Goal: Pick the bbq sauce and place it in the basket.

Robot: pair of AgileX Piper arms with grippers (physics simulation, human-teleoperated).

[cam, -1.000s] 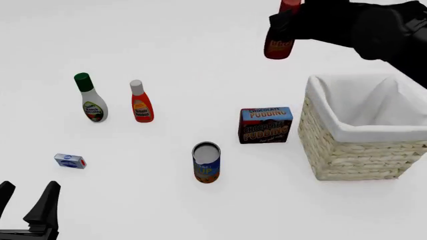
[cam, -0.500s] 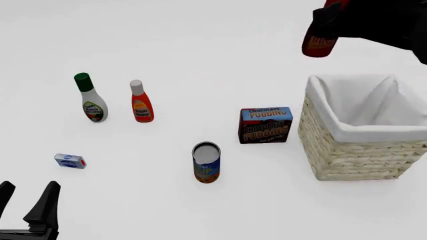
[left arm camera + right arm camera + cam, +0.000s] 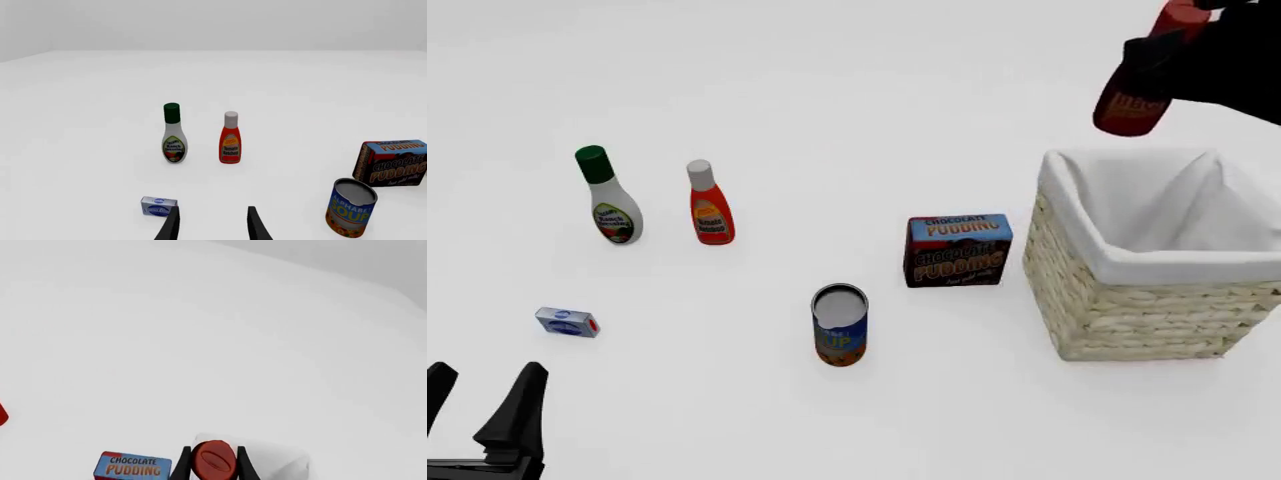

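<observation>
The bbq sauce (image 3: 1134,98), a dark red bottle with a red cap, hangs tilted in the air above the far left rim of the wicker basket (image 3: 1141,310). My right gripper (image 3: 1174,60) is shut on it near the neck. In the right wrist view the red cap (image 3: 214,460) sits between the two fingers, with the basket's white lining (image 3: 280,460) below. My left gripper (image 3: 481,410) is open and empty at the near left corner; its fingers (image 3: 170,227) show in the left wrist view.
A white bottle with a green cap (image 3: 607,198) and an orange-red bottle (image 3: 709,206) stand at the left. A chocolate pudding box (image 3: 958,250) stands just left of the basket. A soup can (image 3: 839,325) and a small blue-white packet (image 3: 567,322) sit nearer.
My right gripper has carried the bbq sauce to the right, from left of the basket to above its far left rim. The left arm has not moved.
</observation>
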